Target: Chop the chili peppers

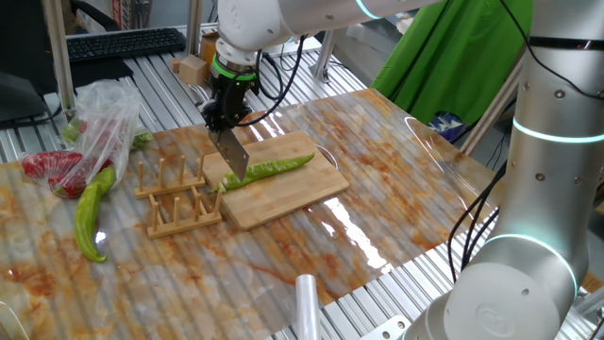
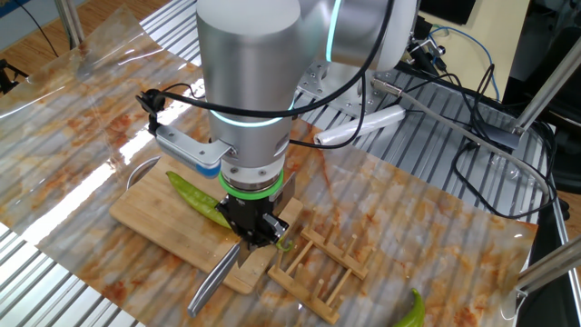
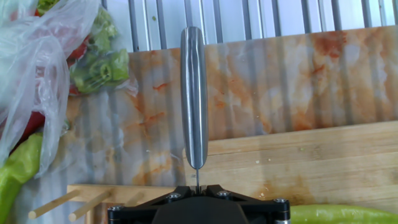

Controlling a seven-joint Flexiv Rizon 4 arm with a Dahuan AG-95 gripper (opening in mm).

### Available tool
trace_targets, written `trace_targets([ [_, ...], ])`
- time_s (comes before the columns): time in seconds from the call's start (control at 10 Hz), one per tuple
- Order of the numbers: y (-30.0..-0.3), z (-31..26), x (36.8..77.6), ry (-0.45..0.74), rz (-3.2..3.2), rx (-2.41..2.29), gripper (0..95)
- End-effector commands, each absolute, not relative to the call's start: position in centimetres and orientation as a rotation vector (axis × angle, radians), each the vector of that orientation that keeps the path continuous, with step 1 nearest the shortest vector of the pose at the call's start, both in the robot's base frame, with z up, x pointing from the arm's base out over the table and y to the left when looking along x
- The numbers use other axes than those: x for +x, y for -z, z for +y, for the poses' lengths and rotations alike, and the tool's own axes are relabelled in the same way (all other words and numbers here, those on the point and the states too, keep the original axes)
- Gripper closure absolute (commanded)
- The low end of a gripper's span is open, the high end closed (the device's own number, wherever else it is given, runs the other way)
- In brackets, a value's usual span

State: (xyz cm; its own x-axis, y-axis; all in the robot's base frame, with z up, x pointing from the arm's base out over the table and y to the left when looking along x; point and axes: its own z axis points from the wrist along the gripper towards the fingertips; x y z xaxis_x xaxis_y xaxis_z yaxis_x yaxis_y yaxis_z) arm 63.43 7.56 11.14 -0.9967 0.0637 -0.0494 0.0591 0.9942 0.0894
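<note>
From the first fixed camera, nearest is a white plastic cylinder at the table's front edge. Behind it spreads the glossy marble-patterned orange and grey table sheet. On it at left lies a thick pale yellow-green curved pepper, and just beside that stands a light wooden peg rack. Touching the rack's right side is a rectangular bamboo cutting board. The slim glossy green chili pepper lies whole along the board's middle. Above it the black two-finger gripper points down, its jaws clamped together on the blade of a steel cleaver knife, whose edge meets the chili near its left end. Farther left, a clear plastic bag holds red peppers. At the back sits a black computer keyboard.
</note>
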Motion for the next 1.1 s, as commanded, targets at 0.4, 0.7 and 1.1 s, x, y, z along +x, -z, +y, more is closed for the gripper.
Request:
trace_targets([
  [0.4, -11.11, 7.54, 63.48, -0.130, 3.083, 0.077, 95.0],
  [0.7, -11.10, 7.55, 63.44, -0.133, 3.088, 0.100, 95.0],
  [1.1, -11.07, 7.55, 63.42, -0.135, 3.087, 0.093, 95.0],
])
